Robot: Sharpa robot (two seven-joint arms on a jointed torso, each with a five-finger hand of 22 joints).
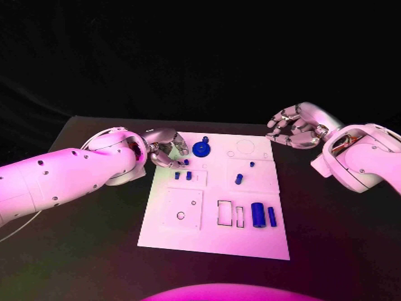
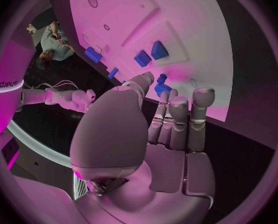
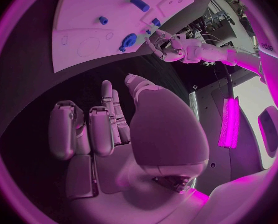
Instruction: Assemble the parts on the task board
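In the head view, the task board point(image 1: 165, 235) is lying flat in the middle of the black table point(image 1: 65, 263), a smooth white rectangular plate with shallow outlined recesses. Small blue parts are sitting on it: a round, knobbed piece point(image 1: 202, 148) near the far edge, two short pegs point(image 1: 182, 176) left of centre, a small slanted peg point(image 1: 239, 179) in the middle, and a thick cylinder point(image 1: 257, 215) beside a slimmer rod point(image 1: 272, 216) towards the near right. The left hand point(image 1: 167, 150), silver and glossy, is hanging over the board's far-left corner with fingers curled downward; whether they are pinching anything cannot be told here. The right hand point(image 1: 292, 128) is hovering off the board's far-right corner, fingers loosely curled and grasping nothing. Bare table is lying open on both sides of the board and along its near edge.

In the left wrist view, the left hand's point(image 2: 170, 129) fingertips point(image 2: 163, 90) are hanging above the board, pointing toward a small ridged blue part point(image 2: 162, 87) at the board's point(image 2: 207, 59) edge, thumb and finger apart. Two blocky blue pieces point(image 2: 150, 55) are resting just beyond.

In the right wrist view, the right hand point(image 3: 108, 129) is showing its fingers spread and empty above dark table, well apart from the board point(image 3: 95, 5).
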